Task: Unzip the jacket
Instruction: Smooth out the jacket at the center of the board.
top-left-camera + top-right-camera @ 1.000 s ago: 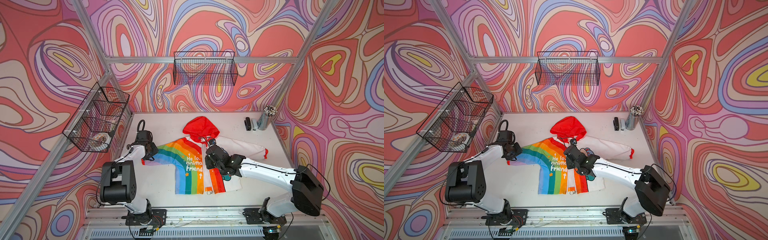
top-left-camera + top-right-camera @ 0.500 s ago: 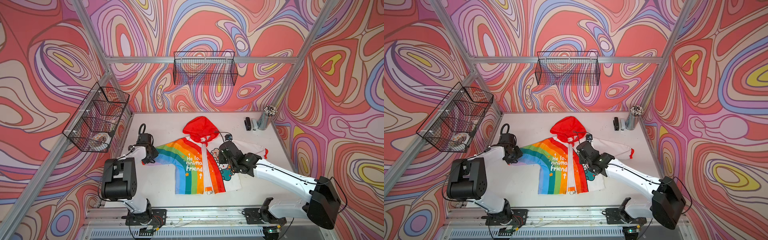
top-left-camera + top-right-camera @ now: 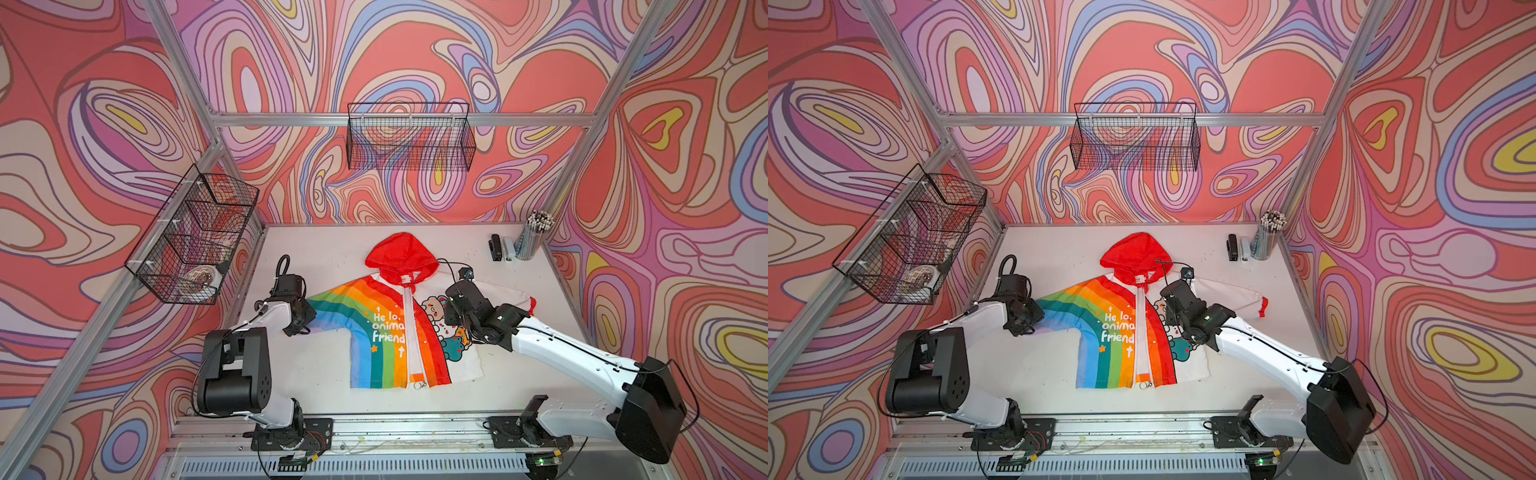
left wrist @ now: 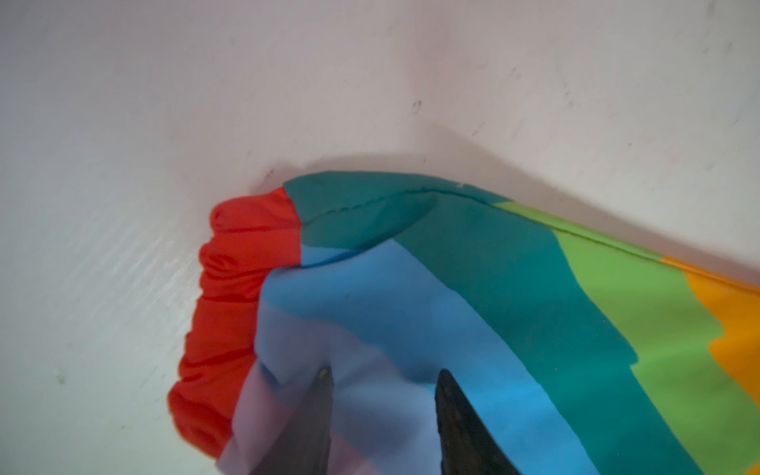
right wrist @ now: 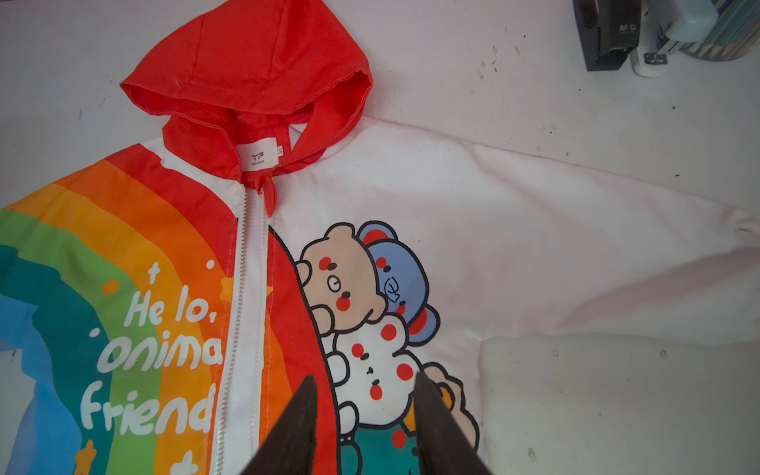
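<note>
The jacket (image 3: 386,332) lies flat on the white table (image 3: 324,374) in both top views, red hood (image 3: 401,255) toward the back wall. Its white zipper (image 5: 246,308) runs down the middle, and the pull ring (image 3: 419,385) lies at the bottom hem. My left gripper (image 3: 305,326) is at the end of the rainbow sleeve. In the left wrist view it (image 4: 382,374) stands open over the blue fabric beside the red cuff (image 4: 230,308). My right gripper (image 3: 449,316) hovers open above the cartoon animals (image 5: 357,288) on the white half, holding nothing (image 5: 366,380).
A black stapler (image 3: 494,247), a white one (image 3: 508,249) and a cup of pencils (image 3: 532,237) stand at the back right corner. Wire baskets hang on the left wall (image 3: 191,245) and back wall (image 3: 409,137). Aluminium frame posts border the table.
My right gripper has moved from the zipper line to the right, over the white half with the animals. My left jaws have widened at the sleeve end; that arm barely shifted.
</note>
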Controlling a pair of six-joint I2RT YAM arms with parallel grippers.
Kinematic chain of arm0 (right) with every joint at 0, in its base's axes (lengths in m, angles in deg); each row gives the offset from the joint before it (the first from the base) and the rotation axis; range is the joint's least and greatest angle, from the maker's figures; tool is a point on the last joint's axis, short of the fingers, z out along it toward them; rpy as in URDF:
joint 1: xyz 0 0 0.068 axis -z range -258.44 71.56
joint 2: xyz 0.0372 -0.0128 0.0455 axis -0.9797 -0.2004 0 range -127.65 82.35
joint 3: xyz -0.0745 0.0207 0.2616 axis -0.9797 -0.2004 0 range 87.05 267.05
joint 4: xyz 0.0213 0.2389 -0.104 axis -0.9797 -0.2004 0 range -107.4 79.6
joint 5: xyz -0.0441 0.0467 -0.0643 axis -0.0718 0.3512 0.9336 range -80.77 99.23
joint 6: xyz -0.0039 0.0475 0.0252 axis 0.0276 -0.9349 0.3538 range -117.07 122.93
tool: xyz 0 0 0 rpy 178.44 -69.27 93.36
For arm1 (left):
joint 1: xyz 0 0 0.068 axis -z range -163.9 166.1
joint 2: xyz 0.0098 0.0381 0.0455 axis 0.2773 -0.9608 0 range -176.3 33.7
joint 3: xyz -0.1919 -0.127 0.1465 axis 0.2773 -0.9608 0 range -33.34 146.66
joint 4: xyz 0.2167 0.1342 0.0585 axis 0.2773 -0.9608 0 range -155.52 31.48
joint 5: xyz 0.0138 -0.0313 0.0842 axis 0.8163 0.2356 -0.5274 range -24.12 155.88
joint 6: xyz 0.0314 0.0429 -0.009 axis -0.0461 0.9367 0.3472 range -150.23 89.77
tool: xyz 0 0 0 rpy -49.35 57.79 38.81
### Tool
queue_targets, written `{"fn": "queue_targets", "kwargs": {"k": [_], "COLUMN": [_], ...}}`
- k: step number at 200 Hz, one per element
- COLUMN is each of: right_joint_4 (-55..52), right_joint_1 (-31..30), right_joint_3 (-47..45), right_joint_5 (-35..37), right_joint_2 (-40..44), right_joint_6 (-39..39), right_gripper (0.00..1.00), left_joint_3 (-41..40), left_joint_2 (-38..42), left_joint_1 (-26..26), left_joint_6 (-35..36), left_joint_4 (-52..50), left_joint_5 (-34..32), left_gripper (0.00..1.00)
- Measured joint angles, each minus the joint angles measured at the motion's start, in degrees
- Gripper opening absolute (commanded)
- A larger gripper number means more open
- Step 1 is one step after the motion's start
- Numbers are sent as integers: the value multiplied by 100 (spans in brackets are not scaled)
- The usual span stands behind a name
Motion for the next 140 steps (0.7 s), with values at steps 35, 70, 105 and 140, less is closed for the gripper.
{"fn": "queue_targets", "kwargs": {"k": [35, 70, 105, 140], "right_joint_4": [28, 120, 437, 730], "right_joint_1": [55, 140, 181, 286], "right_joint_3": [2, 4, 4, 4], "right_joint_5": [-22, 76, 494, 1331], "right_joint_2": [2, 175, 542, 669], "right_joint_6": [-61, -61, -44, 229], "right_gripper": [76, 98, 98, 98], "left_joint_3": [9, 282, 417, 341], "left_joint_2": [501, 1436, 2485, 3353], "left_joint_1": [0, 4, 420, 1143], "left_joint_6": [63, 264, 678, 1237], "left_joint_4": [-107, -328, -398, -321], "left_joint_5": [7, 52, -13, -315], "left_gripper": [78, 100, 100, 100]}}
